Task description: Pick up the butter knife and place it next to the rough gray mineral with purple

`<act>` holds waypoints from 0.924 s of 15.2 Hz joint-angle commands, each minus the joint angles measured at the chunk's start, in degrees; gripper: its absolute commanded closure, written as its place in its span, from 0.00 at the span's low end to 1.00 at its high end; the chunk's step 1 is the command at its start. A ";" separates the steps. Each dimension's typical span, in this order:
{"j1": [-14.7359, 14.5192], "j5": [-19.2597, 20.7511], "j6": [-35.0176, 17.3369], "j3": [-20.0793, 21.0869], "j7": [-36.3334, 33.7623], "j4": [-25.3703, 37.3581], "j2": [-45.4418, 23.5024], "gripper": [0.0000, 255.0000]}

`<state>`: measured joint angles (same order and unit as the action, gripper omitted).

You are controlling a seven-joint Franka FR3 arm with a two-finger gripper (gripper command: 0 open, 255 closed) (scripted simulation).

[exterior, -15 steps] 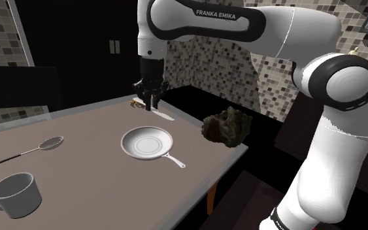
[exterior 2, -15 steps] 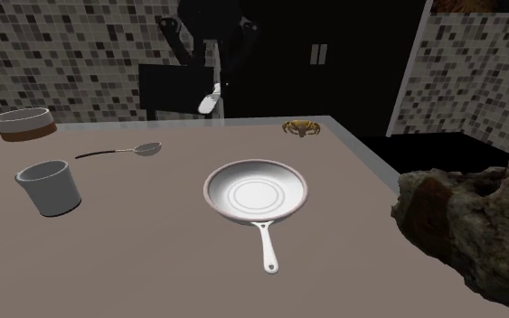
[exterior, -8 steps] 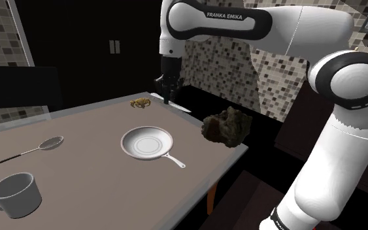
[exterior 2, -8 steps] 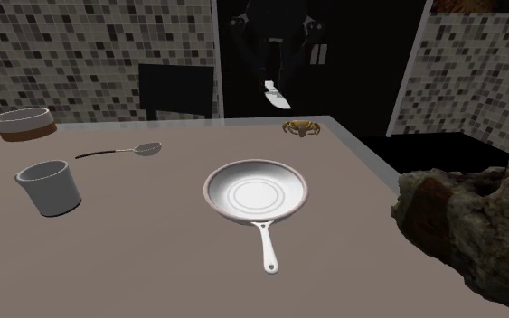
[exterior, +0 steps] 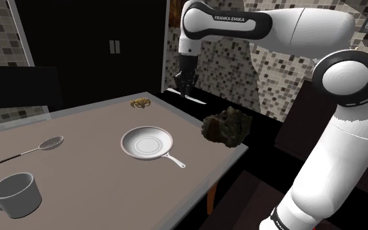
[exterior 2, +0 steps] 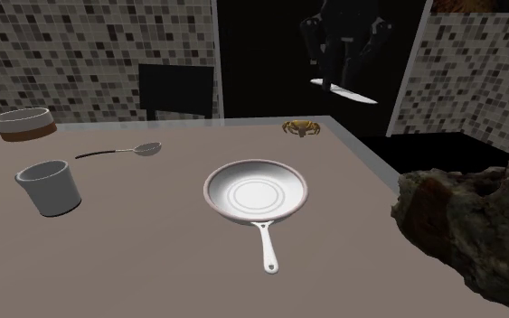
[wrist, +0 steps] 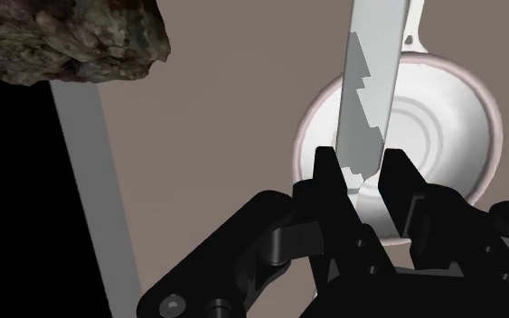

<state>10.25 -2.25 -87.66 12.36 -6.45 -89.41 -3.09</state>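
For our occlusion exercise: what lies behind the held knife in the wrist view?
The round white frying pan on the brown table; the flat pale knife hides part of its rim.

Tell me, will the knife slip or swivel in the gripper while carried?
Probably stiff: the butter knife juts straight out of the gripper. It may pivot, since a long blade overhangs beyond the narrow pinch. Its smooth, flat sides look slippery.
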 commanded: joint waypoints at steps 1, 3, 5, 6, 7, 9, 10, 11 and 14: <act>1.38 0.26 0.14 -1.25 2.72 0.53 -0.52 1.00; 2.77 0.50 0.44 -2.45 5.30 1.27 -1.07 1.00; 4.13 0.76 0.79 -3.64 7.84 2.32 -1.86 1.00; 4.81 0.90 1.00 -4.21 9.10 2.96 -2.35 1.00; 5.48 1.03 1.22 -4.78 10.35 3.69 -2.89 1.00; 6.39 1.18 0.70 -5.53 12.03 3.74 -3.52 1.00; 6.41 1.16 -0.14 -5.54 12.06 2.73 -3.34 1.00; 6.42 1.14 -0.96 -5.55 12.10 1.74 -3.18 1.00; 6.45 1.10 -3.40 -5.57 12.19 -1.08 -2.79 1.00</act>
<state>16.73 -1.15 -90.35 6.76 5.79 -89.83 -5.87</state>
